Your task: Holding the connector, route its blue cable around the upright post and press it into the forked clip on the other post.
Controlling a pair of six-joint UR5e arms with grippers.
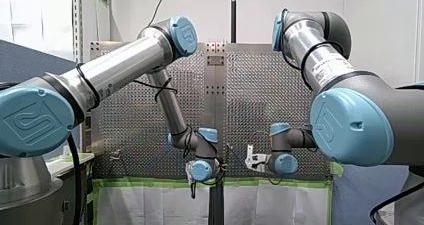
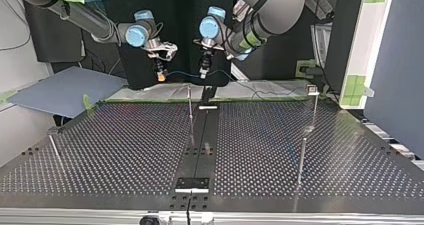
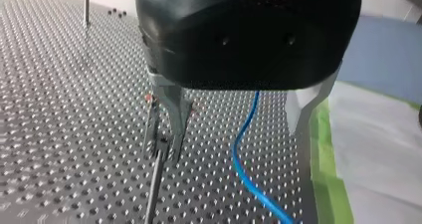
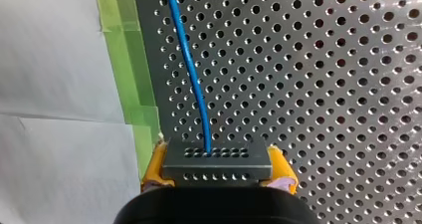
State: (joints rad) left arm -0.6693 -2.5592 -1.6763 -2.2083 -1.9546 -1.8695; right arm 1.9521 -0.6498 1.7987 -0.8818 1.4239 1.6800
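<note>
Currently my right gripper (image 2: pixel 161 73) has its jaws closed on the connector (image 4: pixel 217 160), a dark grey block with two rows of small holes. The yellow pads (image 4: pixel 153 167) press against its two ends. In the right wrist view the connector hangs above the perforated table (image 2: pixel 125 150), close to the edge trimmed with green tape (image 4: pixel 124 59). The blue cable (image 4: pixel 191 69) leaves the middle of the block's upper row of holes and runs ahead of the gripper, roughly along that taped edge.

In the top view both grippers hang over the table's far edge, near its middle and fairly close to each other. The cable sags in a shallow curve between them and carries on past my left gripper (image 3: pixel 236 144).

My left gripper's jaws stand wide. In the left wrist view its two metal fingers (image 3: pixel 171 109) are well apart, and the cable drops between them without touching either one. It then snakes down across the table towards the taped edge.

A slim post (image 3: pixel 154 176) stands upright just beside one finger. Whether its top is forked I cannot tell, and the cable lies apart from it, on the finger's other side.

Another thin post (image 3: pixel 86 5) stands near the table's distant edge in that view. In the top view, a taller post with a small square head (image 2: pixel 313 89) stands near the far corner at the view's right.
</note>
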